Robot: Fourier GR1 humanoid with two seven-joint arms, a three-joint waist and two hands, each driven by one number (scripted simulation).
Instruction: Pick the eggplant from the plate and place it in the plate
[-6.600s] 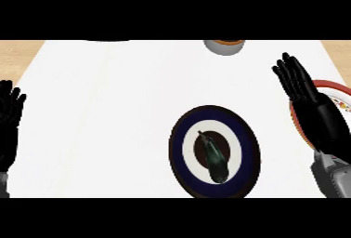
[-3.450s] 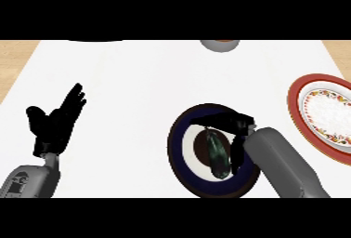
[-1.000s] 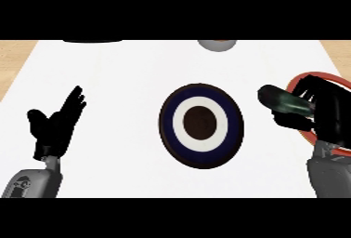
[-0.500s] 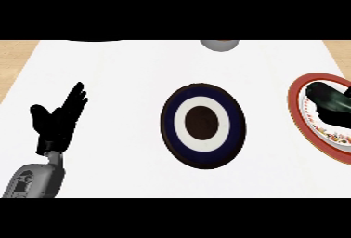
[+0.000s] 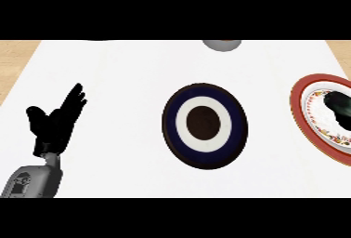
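Right robot hand still partly in frame; eggplant (image 5: 339, 105) now held, dark and glossy, over red-rimmed patterned plate (image 5: 302, 113) at right edge. Navy plate (image 5: 204, 156) with white ring, brown centre, sits mid-frame, bare. Grey round object (image 5: 221, 44) cut by upper edge. White surface (image 5: 116, 69), wood beyond. Left robot hand (image 5: 53, 124) lower left, fingers straight, spread, holding nothing.

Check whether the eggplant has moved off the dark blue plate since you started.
Yes. The eggplant left the dark blue plate at the counter's centre and moved to the view's right, now held over the red-rimmed plate.
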